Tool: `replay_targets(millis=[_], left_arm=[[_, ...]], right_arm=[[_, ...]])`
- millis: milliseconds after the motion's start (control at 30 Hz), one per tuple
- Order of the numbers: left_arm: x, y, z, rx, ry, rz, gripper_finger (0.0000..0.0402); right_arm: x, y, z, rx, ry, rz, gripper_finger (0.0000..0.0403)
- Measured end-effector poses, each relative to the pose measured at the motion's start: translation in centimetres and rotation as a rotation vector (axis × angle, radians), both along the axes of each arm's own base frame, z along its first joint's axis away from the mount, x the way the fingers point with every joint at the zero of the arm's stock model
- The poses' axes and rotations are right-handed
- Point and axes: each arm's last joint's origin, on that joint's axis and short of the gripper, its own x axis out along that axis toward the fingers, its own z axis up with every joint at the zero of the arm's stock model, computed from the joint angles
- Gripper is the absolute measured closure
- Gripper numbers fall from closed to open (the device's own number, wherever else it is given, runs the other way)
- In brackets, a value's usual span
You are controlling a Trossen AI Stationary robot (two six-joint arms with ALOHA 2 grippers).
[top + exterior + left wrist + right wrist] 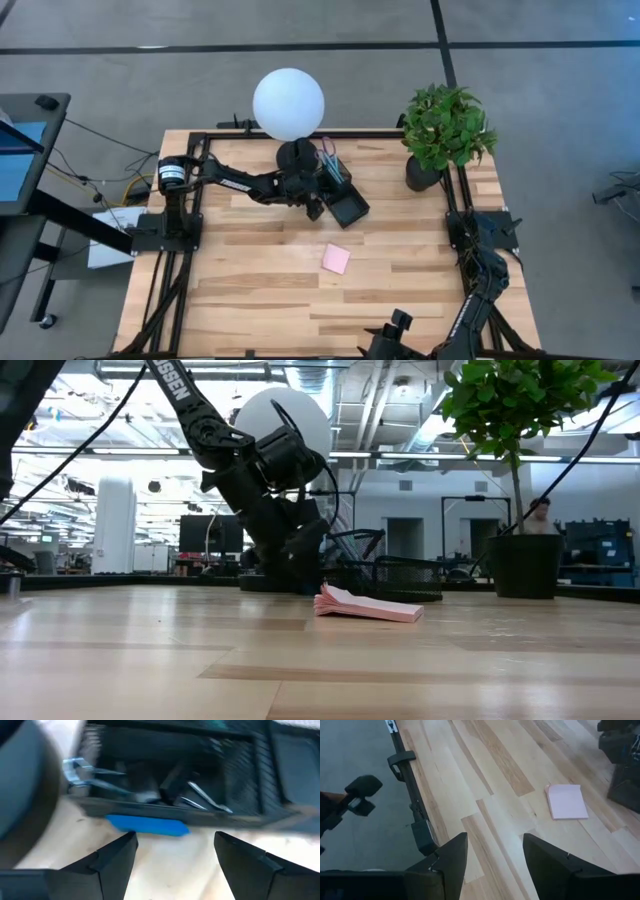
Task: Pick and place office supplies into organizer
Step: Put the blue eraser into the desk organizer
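Low view: left arm (190,405) lettered "SSEN".

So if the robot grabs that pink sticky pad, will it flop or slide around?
The pink sticky pad probably bends a little: in the low view its top sheets already curl up at one end. It lies flat on the smooth wooden table, so a push would likely slide it, not roll it.

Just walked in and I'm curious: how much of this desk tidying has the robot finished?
Pens already stand in the black organizer, and its open tray is empty. In hand: nothing; the left tool hangs open over a blue block lying against the tray's edge. The pink sticky-note pad still lies on the table. The right tool waits open at the near edge.
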Motion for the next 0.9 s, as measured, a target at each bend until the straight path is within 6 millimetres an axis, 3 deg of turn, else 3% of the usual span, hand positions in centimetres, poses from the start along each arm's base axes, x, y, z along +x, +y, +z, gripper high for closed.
replay_targets(millis=[300,600,900], left_arm=[[-0.2,-0.2,-0.2,0.062,-0.004,0.207,0.0157],[-0.1,-1.1,-0.2,0.096,0.008,0.219,0.0222],[-0.1,-1.2,-0.2,0.102,0.011,0.219,0.0257]], right_arm=[[0.0,0.0,0.0,0.001,0.0,-0.001,0.0214],[0.0,0.0,0.0,0.001,0.0,-0.001,0.0214],[0.0,0.0,0.0,0.002,0.0,-0.001,0.0214]])
